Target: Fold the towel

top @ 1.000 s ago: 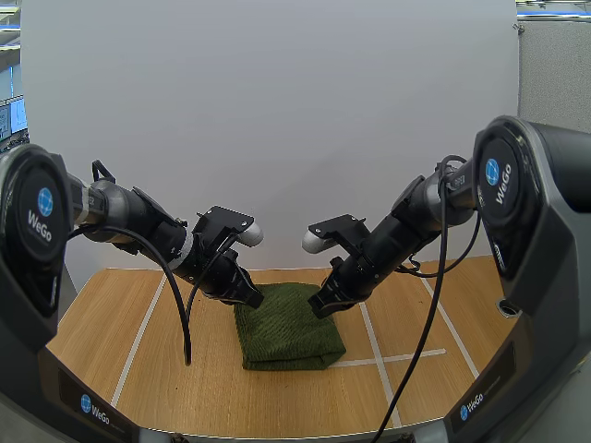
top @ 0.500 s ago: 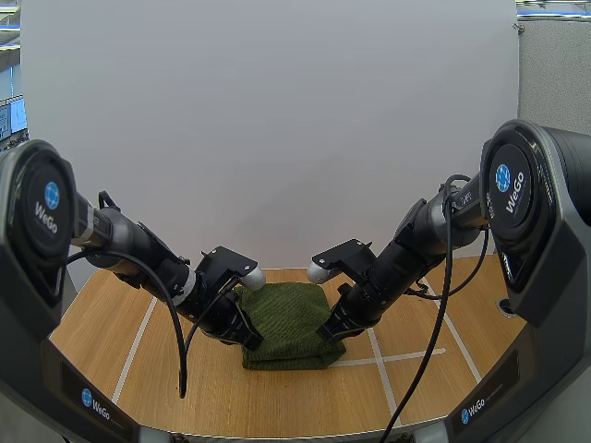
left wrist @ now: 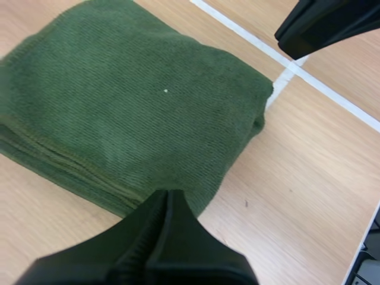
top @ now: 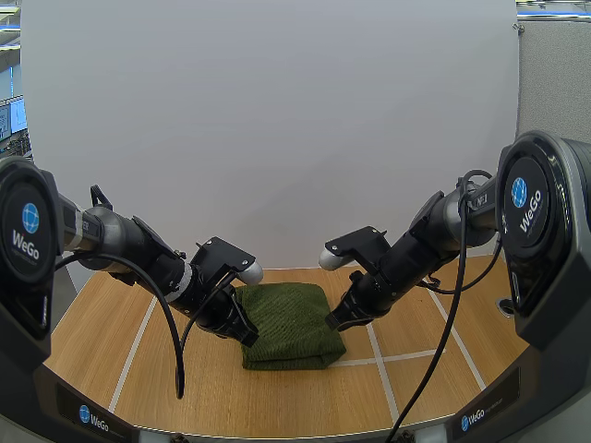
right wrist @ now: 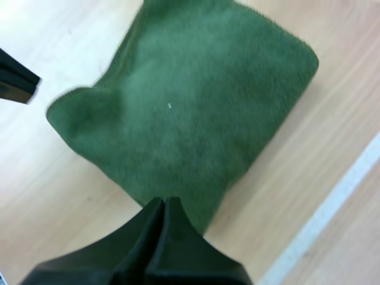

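A: Towel (top: 291,323) status?
B: Folded into a thick green pad, lying flat mid-desk (top: 185,388).
A: Hands?
B: Left hand (top: 246,335) is at the towel's 9 o'clock edge, fingers pressed together, gripping nothing. Right hand (top: 333,321) is at the 3 o'clock edge, also closed and empty.

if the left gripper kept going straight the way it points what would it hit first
Most likely the folded green towel: the left gripper, shut, aims at its near edge, though height is unclear.
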Tool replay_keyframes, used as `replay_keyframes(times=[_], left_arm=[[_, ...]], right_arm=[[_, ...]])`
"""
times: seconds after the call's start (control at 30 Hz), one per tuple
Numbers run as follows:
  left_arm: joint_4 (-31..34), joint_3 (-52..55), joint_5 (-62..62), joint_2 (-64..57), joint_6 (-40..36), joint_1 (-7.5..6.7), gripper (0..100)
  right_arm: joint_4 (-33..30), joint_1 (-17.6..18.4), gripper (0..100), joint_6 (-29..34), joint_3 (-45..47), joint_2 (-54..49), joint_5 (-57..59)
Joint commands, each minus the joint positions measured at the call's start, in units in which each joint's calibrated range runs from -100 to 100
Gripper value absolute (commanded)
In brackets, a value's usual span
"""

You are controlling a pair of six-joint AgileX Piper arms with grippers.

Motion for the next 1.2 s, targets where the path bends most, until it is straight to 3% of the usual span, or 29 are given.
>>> replay_keyframes(times=[0.0, 0.27, 0.7, 0.9, 1.17], left_arm=[[-4.5, 0.1, -3.2, 0.9, 2.6, -0.19, 0], [-8.1, 0.1, -4.9, 10.4, 6.1, -0.19, 0], [-7.3, 0.1, -9.9, 21.7, 6.5, -0.19, 0], [-7.3, 0.1, -9.6, 20.6, 6.5, -0.19, 0], [-5.7, -4.6, -8.2, 6.9, 3.3, -0.11, 0]], right_arm=[[6.2, -0.2, 0, -3.9, 0.2, 1.3, -0.5], [6.5, -0.1, 0, -4.9, 0.2, 8.7, -0.9], [6.5, -0.1, 0, -6.4, 0.2, 19.5, -4.3], [6.7, -0.1, 0, -6.5, 0.2, 18.5, -3.5], [8.5, -0.1, 0, -6.5, -4.0, 5.4, -0.7]])
